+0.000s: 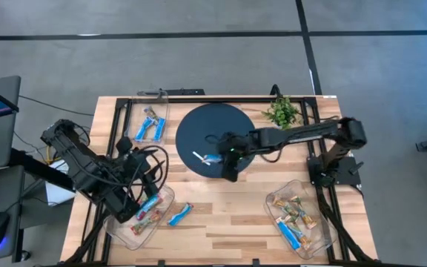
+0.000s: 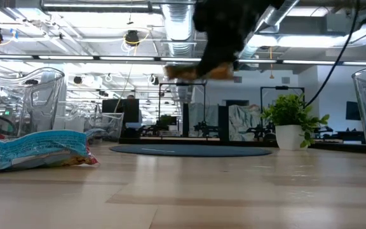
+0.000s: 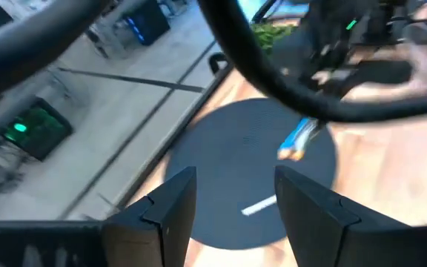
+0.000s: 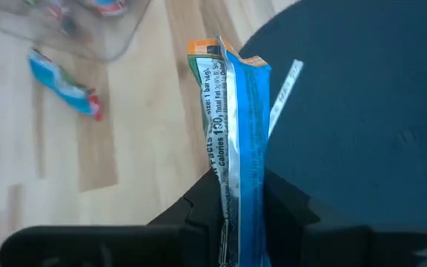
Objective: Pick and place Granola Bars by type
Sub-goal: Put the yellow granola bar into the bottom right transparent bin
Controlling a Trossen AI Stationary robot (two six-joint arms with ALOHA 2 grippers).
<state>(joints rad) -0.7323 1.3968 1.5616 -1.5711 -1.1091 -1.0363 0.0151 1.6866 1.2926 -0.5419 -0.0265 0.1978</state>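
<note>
While blue bar [image 4: 237, 148] is clamped in right gripper [image 1: 227, 158] above dark round mat [image 1: 199, 126] at desk centre, left gripper [image 3: 232, 196] is part open high above desk, behind front-left tray [image 1: 141, 215] of bars. One blue bar [image 1: 180, 214] lies loose beside that tray. White stick [image 1: 198, 156] lies on mat. More bars sit in front-right tray [image 1: 300, 213] and back-left tray [image 1: 150, 122].
</note>
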